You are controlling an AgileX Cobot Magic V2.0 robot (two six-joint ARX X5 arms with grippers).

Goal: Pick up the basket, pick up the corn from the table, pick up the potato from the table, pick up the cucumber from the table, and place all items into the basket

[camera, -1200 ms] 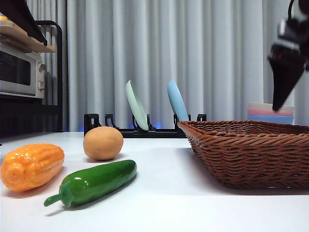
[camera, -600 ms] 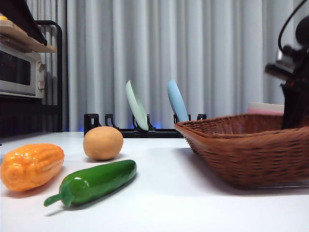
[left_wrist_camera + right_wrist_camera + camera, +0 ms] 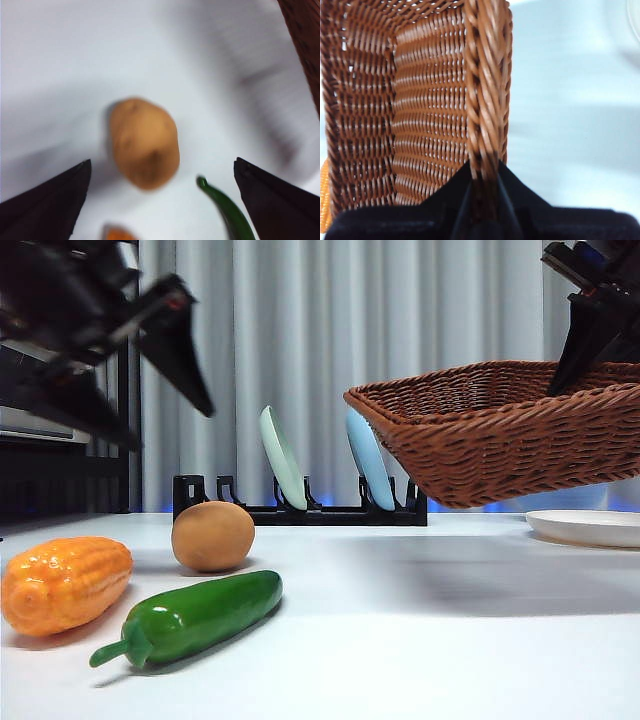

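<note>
The front camera looks level and close across the table (image 3: 420, 640); 2 wrist cameras look down, all sharing the basket (image 3: 500, 435).

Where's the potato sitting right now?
In the front view the potato rests on the white table at the left, behind the corn and cucumber, with the open left pincer hovering above it.

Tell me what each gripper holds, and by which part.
The right gripper clamps the basket by its braided rim. The left gripper holds nothing, open above the potato.
</note>
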